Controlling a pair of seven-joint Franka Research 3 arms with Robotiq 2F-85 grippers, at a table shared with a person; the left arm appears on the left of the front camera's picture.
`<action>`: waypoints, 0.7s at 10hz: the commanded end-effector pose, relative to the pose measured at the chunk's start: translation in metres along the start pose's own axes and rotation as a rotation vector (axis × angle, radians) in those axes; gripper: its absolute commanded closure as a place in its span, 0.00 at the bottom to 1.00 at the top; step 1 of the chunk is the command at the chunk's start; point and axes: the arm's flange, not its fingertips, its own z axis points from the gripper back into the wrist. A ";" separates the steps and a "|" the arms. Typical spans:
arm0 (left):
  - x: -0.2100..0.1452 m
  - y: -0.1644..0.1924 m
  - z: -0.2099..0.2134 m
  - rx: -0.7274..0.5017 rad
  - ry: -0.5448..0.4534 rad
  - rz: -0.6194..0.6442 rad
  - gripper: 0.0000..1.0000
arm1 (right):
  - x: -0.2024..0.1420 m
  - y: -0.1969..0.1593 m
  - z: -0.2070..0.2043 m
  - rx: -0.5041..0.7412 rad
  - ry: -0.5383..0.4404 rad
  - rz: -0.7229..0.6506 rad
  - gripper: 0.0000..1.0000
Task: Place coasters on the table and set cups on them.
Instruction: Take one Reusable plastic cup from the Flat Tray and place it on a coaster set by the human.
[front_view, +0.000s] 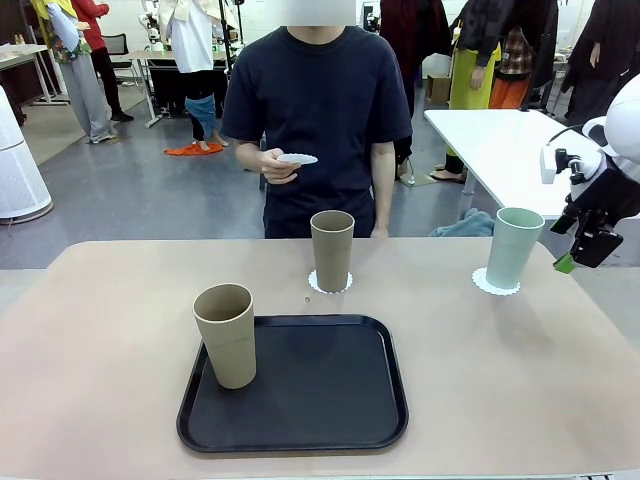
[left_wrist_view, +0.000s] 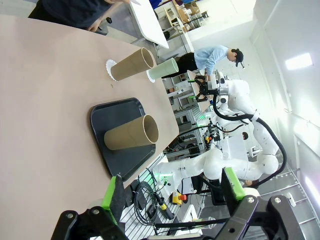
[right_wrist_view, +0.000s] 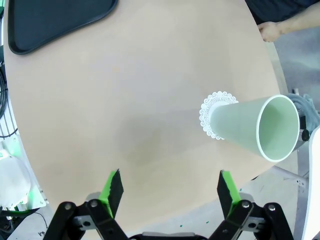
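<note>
Front view: one tan cup (front_view: 226, 335) stands on the tray's (front_view: 320, 400) left side. Farther along the table (front_view: 500, 380), a second tan cup (front_view: 332, 250) sits on the middle coaster (front_view: 316, 287) and the mint cup (front_view: 513, 247) on the right coaster (front_view: 483, 285). The left gripper (left_wrist_view: 172, 181) and right gripper (right_wrist_view: 169, 182) gape empty, the right just beside the mint cup, and the person's hand (front_view: 277, 165) holds a third coaster (front_view: 298, 158).

Two tan cups (front_view: 332, 250), one mint cup (front_view: 513, 247), three coasters (right_wrist_view: 204, 116), one black tray (front_view: 320, 385).
</note>
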 end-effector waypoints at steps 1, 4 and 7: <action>0.000 -0.002 0.002 -0.014 -0.008 -0.005 0.00 | 0.001 0.002 -0.002 -0.017 0.017 -0.002 0.00; 0.000 -0.002 0.002 -0.014 -0.008 -0.005 0.00 | 0.001 0.002 -0.002 -0.017 0.017 -0.002 0.00; 0.000 -0.002 0.002 -0.014 -0.008 -0.005 0.00 | 0.000 0.024 0.056 -0.047 0.063 -0.257 0.00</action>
